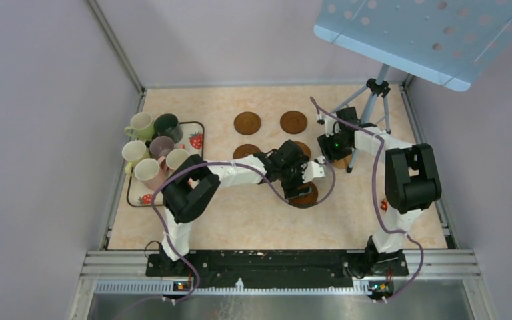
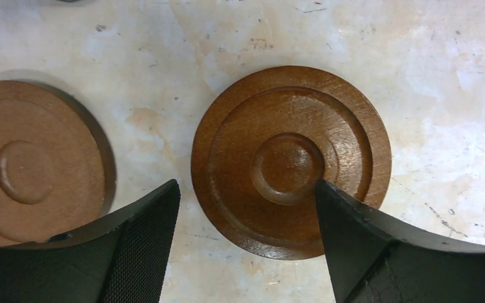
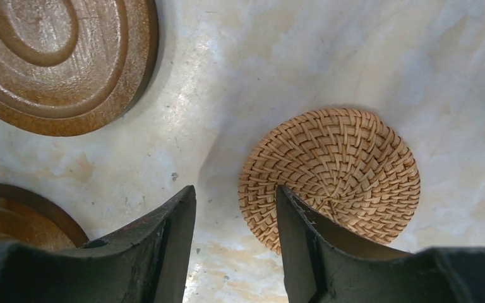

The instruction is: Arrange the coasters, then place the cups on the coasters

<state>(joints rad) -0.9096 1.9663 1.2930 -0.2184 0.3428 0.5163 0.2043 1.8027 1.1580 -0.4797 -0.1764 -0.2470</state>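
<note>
Far left of table [image 1: 240, 223]: white strawberry tray [image 1: 193, 128] holds all six cups [image 1: 162, 145], packed close, none on a coaster.

Centre: two dark coasters in the back row, back-left coaster [image 1: 247, 123] and back-right coaster [image 1: 293, 122], well apart. Middle-left coaster [image 1: 247, 151] sits in front of them; a fourth is half hidden behind the left arm.

Left gripper [image 2: 245, 189] hangs over the front dark coaster [image 2: 290, 161], which lies flat on the table. Fingers spread wide: one tip off the disc's left rim, the other over its centre boss. Nothing clamped. A second dark disc lies just beside it on the left in the wrist view.

Right gripper [image 3: 235, 192] is low over the woven tan coaster [image 3: 331, 173], flat on the table. Fingers only narrowly apart; the disc's left edge shows in the gap and one finger overlaps it. No grip visible. Two dark discs lie to its left.

Far right, back: tripod [image 1: 373, 100].
</note>
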